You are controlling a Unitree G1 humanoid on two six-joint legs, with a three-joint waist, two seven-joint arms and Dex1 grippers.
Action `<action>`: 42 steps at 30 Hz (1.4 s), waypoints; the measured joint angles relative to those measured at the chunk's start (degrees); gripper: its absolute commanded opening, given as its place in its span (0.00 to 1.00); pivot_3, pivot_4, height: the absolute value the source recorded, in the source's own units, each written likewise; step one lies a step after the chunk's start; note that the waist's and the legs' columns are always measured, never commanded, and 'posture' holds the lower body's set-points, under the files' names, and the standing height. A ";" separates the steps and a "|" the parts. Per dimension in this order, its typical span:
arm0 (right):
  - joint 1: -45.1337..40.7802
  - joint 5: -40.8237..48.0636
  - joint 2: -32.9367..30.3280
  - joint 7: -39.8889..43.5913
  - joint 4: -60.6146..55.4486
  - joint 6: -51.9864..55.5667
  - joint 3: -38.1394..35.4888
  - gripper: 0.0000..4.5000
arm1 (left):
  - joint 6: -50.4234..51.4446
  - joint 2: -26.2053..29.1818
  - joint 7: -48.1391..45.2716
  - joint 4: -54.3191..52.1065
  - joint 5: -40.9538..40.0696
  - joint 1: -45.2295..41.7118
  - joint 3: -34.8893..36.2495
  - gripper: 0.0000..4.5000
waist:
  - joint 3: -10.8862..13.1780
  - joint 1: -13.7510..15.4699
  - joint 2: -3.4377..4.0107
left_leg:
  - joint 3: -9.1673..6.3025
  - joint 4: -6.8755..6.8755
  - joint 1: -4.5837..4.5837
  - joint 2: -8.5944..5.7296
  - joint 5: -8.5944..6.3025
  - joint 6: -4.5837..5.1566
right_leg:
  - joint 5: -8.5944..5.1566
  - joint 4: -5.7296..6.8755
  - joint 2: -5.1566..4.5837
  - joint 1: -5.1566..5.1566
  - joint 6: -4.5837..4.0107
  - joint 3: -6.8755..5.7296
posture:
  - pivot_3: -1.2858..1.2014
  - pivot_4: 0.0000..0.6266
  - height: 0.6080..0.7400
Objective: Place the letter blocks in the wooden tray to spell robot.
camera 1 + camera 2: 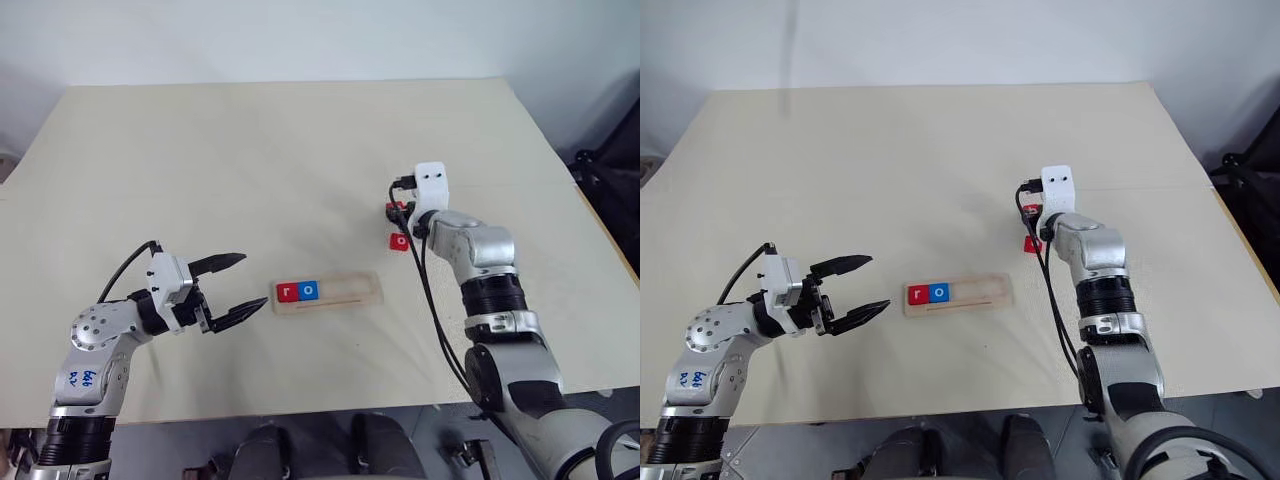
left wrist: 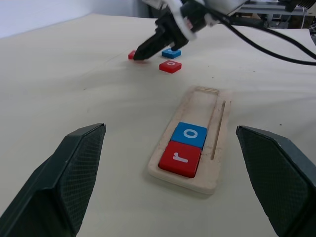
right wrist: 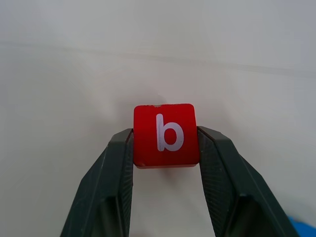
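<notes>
Letter blocks status: red r block (image 2: 179,158) and blue o block (image 2: 189,135) sit side by side in the wooden tray (image 1: 328,294), filling the end nearest my left arm; the remaining slots hold nothing. Tray lies flat on the beige table (image 1: 250,160), in front of me, roughly centred. Red b block (image 3: 166,134) is held above the table off to the right of the tray, well apart from it. My right gripper (image 3: 165,143) has a finger pressed on each side of the b, clamped on it, block clear of the table surface as far as I can tell. Red o block (image 2: 170,66) and a blue block (image 2: 171,53) lie just beside that gripper; blue one's letter unreadable. My left gripper (image 1: 236,286) hangs level just left of the tray, fingers spread wide, touching nothing.
</notes>
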 measured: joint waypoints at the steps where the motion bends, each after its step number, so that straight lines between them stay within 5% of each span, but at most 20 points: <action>1: 1.14 0.29 -1.26 0.74 -4.89 2.58 0.16 0.33 | 0.00 -0.10 -0.09 0.08 0.00 -0.29 -0.19 1.00 | 0.00 0.18 0.00 | 0.00 0.00 -0.02 -0.01 0.00 0.01 | 0.00 -0.02 -0.02 0.00 0.00 0.00 | 0.52 0.24 1.00; 11: 22.45 4.78 -2.94 0.22 -41.62 25.85 -2.69 0.33 | 0.02 -1.16 -3.53 3.15 0.02 -3.88 -2.89 1.00 | -0.01 1.30 -0.02 | 0.03 -0.01 -0.01 -0.01 0.00 0.01 | 0.00 -0.06 0.04 -0.01 0.00 -0.01 | 0.52 0.24 1.00; 20: 33.20 4.97 3.77 -4.25 -57.16 35.52 -6.09 0.33 | 0.78 -1.06 -7.84 5.39 0.00 -6.43 -3.97 1.00 | -0.02 1.23 -0.03 | 0.02 -0.02 0.01 -0.01 0.00 0.01 | -0.01 -0.07 0.09 -0.01 -0.01 -0.01 | 0.52 0.24 1.00; 25: 33.24 5.70 3.05 -3.07 -57.44 36.08 -6.13 0.71 | 1.08 -0.50 -9.72 7.24 0.00 -8.35 -4.23 1.00 | -0.02 1.24 -0.03 | 0.01 -0.02 -0.01 -0.02 -0.01 0.01 | -0.01 -0.13 0.09 0.00 -0.02 -0.01 | 0.52 0.24 1.00; 28: 33.33 9.74 -4.08 3.78 -57.35 34.79 -6.22 0.93 | 0.85 0.11 -10.23 7.31 0.01 -8.90 -4.12 1.00 | -0.01 1.35 -0.01 | 0.01 -0.03 -0.01 -0.05 -0.04 0.07 | 0.00 -0.18 0.06 0.02 -0.01 -0.01 | 0.52 0.24 1.00; 29: 33.37 10.83 -6.31 6.01 -57.33 33.68 -6.84 0.99 | 0.75 0.10 -10.28 7.40 0.03 -8.89 -4.12 1.00 | -0.01 1.35 -0.02 | 0.00 -0.03 -0.02 -0.05 -0.04 0.08 | 0.00 -0.24 0.06 0.03 0.00 -0.01 | 0.52 0.24 1.00; 35: 38.90 13.49 -25.89 28.09 -47.71 10.41 -8.24 0.99 | 0.00 -0.01 -9.90 7.46 0.13 -7.96 -3.99 1.00 | 0.01 1.41 -0.08 | 0.01 -0.07 0.02 -0.06 -0.10 0.17 | 0.05 -0.52 0.08 0.21 0.09 -0.05 | 0.52 0.24 1.00; 42: 38.86 5.69 -32.93 51.51 -22.23 -33.62 -1.86 0.99 | -0.78 -0.36 -8.59 6.48 0.13 -6.63 -3.91 1.00 | 0.03 1.19 -0.12 | 0.14 -0.05 0.17 -0.04 -0.08 0.15 | 0.05 -0.49 0.12 0.29 0.10 -0.03 | 0.52 0.24 1.00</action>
